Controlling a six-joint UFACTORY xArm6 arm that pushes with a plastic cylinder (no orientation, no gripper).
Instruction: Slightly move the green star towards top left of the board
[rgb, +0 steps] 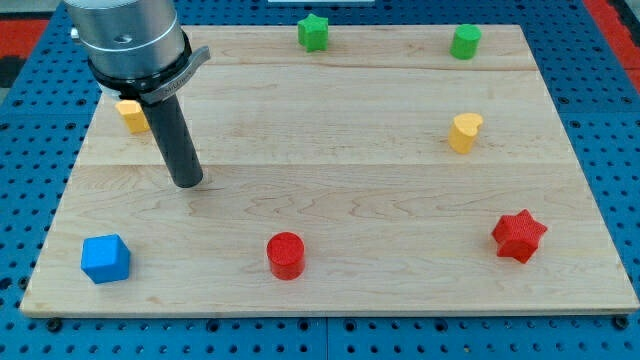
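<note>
While your green star (313, 32) sits at the far edge of the wooden board (330, 150), near the middle, my tip (188, 183) rests on the left side, well apart from it. No fingers here, just a bare rod. A yellow block (131, 116) is near the rod.

The arm ends in a broad cylinder of silver-grey brushed metal, ringed near its lower edge by a black band. A thin grey tab juts out from that band on the side toward the view's right. Below the band a straight dark rod (178, 140) comes down, matte black and round, with a faint sheen along its length, ending in my tip (188, 184), blunt and flat.
</note>
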